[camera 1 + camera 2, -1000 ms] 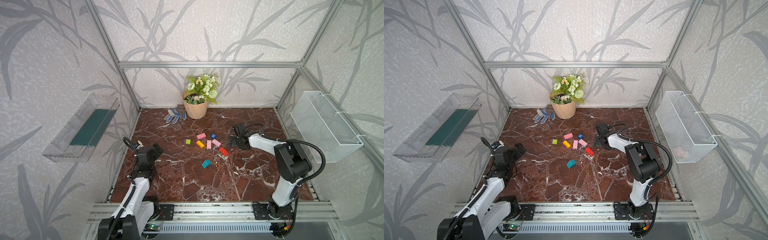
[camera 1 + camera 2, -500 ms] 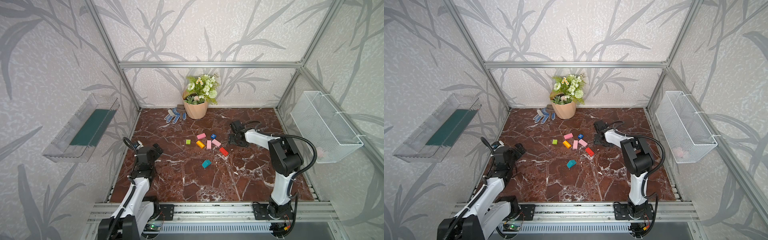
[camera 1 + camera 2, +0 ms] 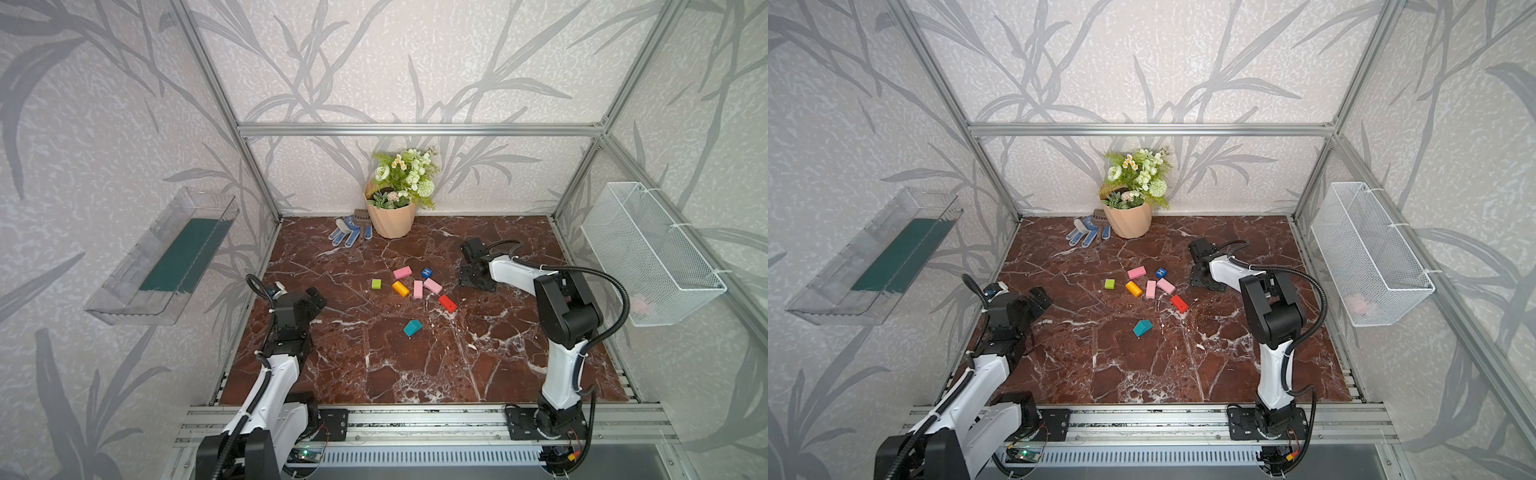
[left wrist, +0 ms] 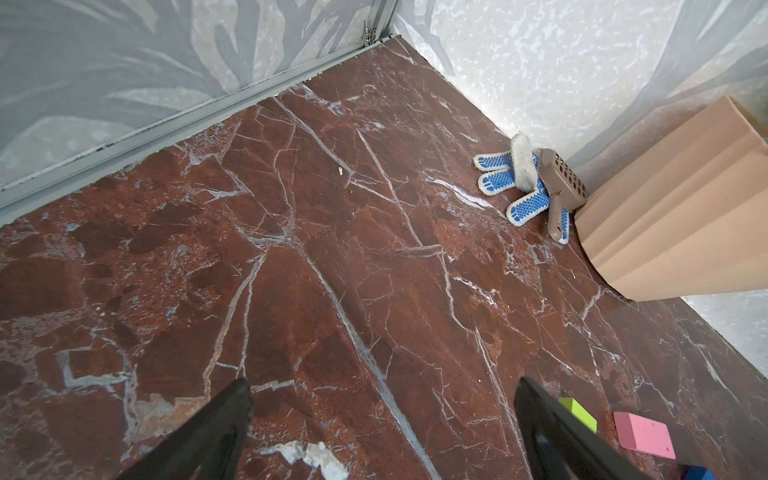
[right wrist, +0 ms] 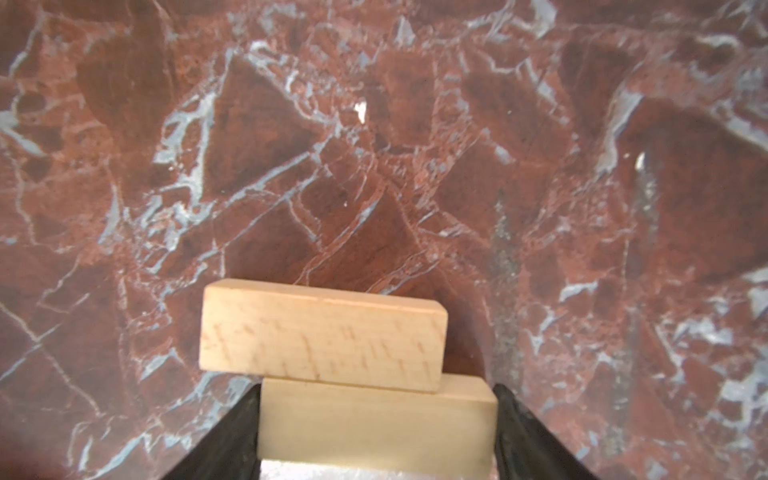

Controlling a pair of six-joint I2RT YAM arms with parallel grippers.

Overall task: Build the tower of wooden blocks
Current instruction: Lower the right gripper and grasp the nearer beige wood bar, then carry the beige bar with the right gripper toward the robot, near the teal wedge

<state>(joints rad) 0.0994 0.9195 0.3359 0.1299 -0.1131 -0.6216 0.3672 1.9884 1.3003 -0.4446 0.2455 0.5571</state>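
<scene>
The right pincer reaches down to the dark red marble counter right of centre in both top views, just right of the painted blocks. In its wrist view the pincer is closed in on a plain tan wooden oblong block. One black finger lies against each short end, and the block sits on the counter. A second tan oblong block lies against its long side, shifted a little along it. Whether the two partly overlap cannot be told.

The left pincer hangs over the left edge of the counter, well apart from the blocks. Its wrist view shows the jaws spread wide with nothing between them.

The painted wood blocks lie loose and flat in the centre of the top views:
- a green cube at the left
- an orange oblong beside it
- three pink oblongs and
- a blue "H" cube
- a red oblong lower right
- a teal house-shaped piece alone below them

At the upper centre stand a beige flowerpot and blue-white gloves.
</scene>
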